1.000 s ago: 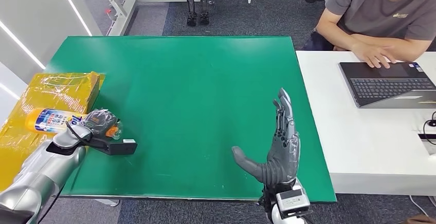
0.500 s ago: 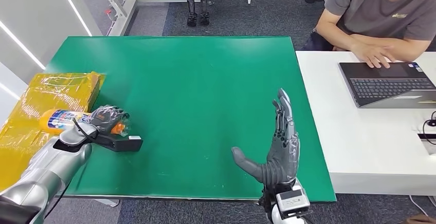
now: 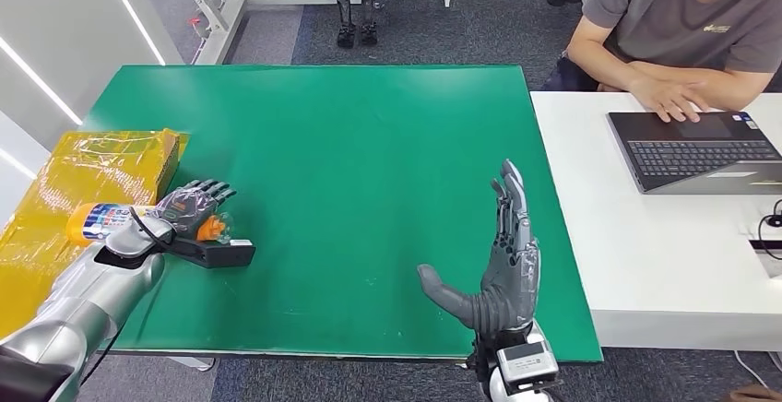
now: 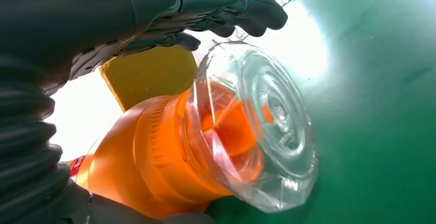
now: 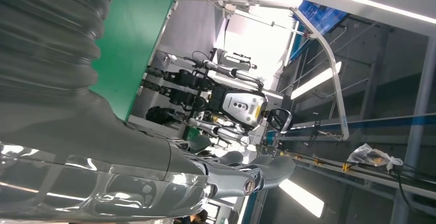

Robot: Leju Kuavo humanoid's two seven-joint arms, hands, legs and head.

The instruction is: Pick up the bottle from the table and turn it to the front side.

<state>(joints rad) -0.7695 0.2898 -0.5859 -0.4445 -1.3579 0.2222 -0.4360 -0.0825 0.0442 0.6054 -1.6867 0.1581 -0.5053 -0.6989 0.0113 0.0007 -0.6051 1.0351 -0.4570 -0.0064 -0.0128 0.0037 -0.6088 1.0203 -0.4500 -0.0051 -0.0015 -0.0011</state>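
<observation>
Orange-necked, the bottle (image 3: 106,220) is lying at the green worktop's (image 3: 350,144) left edge under the left hand (image 3: 189,206), whose fingers are spreading in the wrist view, letting go of the bottle, while the right hand (image 3: 498,268) is hovering flat.

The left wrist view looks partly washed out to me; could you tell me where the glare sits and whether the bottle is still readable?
Left wrist view: blown-out white patches beside the bottle and behind the left hand's fingers; its clear cap and orange neck stay sharp. Head view: evenly lit, the label too small to read.
</observation>
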